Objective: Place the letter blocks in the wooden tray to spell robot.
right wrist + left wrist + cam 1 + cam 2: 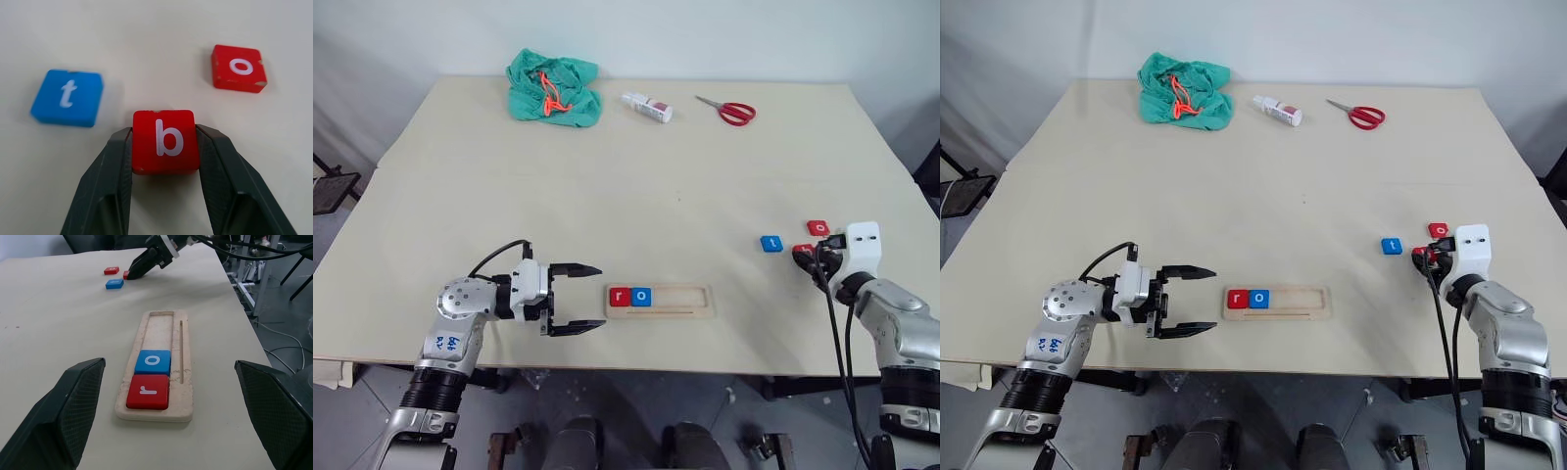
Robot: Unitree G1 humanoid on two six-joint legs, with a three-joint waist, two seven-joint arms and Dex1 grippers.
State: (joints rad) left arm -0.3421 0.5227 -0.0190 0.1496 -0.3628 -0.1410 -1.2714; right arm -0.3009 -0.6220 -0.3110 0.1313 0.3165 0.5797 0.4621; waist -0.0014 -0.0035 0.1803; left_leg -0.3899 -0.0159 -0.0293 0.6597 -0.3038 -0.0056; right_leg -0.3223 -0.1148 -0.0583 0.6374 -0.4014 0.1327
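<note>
Left gripper (590,298) just left of the wooden tray (685,302), fingers spread wide, holding nothing. In the tray's left end: red r block (620,297), then blue o block (641,296); three slots open. Well right of the tray: blue t block (67,97), red o block (239,67), and right gripper (165,147) pinching the red b block (165,141) by its sides. Lift straight, keep level, seat flush beside blue o. Count: five blocks, one tray.

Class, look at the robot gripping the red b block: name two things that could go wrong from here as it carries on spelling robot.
1. The right gripper pinches the red b block only by its side edges, so it might slip or twist when lifted.
2. The red o block and blue t block lie close by and could get nudged.
</note>
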